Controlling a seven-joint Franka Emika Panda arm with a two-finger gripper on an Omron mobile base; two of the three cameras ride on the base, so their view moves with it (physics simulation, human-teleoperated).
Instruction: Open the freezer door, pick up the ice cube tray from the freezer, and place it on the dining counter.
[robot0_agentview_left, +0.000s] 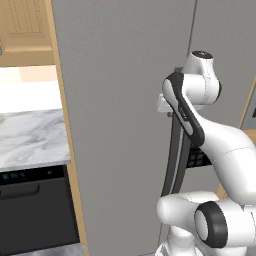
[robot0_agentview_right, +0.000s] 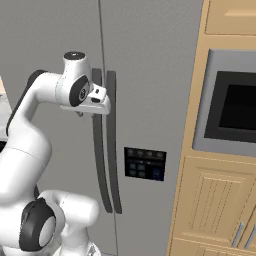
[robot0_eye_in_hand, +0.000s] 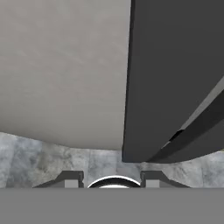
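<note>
Tool (robot0_eye_in_hand: 111, 177): two dark finger tips at the bottom of the hand view, set well apart, with nothing between them. The hand sits at the end of the white arm, left of centre in the right base view, pressed close to the upper stretch of the left dark bar.

Freezer door (robot0_agentview_right: 50, 50): tall matte-grey panel on the left of the right base view. It lies flush with its neighbour along a thin vertical seam, closed. In the hand view its pale grey face takes up the upper left.

Handle (robot0_agentview_right: 98, 165) of the freezer door: long, dark, slightly bowed vertical bar just left of the seam. In the hand view it appears as a broad dark slab running from the top edge down to right of centre. Its lower end stops above the right finger tip, so the bar stands ahead of the tool and not inside the gap. Whether the hand touches the bar cannot be told.

Second door (robot0_agentview_right: 150, 75): grey, right of the seam, with a like handle (robot0_agentview_right: 114, 165) just beside the first and a small dark control panel (robot0_agentview_right: 144, 164).

Built-in oven (robot0_agentview_right: 235, 107): black window in a grey frame, right edge of the right base view, set in light wood cabinets (robot0_agentview_right: 215, 210).

Marble tabletop (robot0_agentview_left: 30, 135): left of the left base view, white with grey veins, above a black appliance front (robot0_agentview_left: 30, 210).

Floor (robot0_eye_in_hand: 43, 162): mottled grey, bottom of the hand view.
</note>
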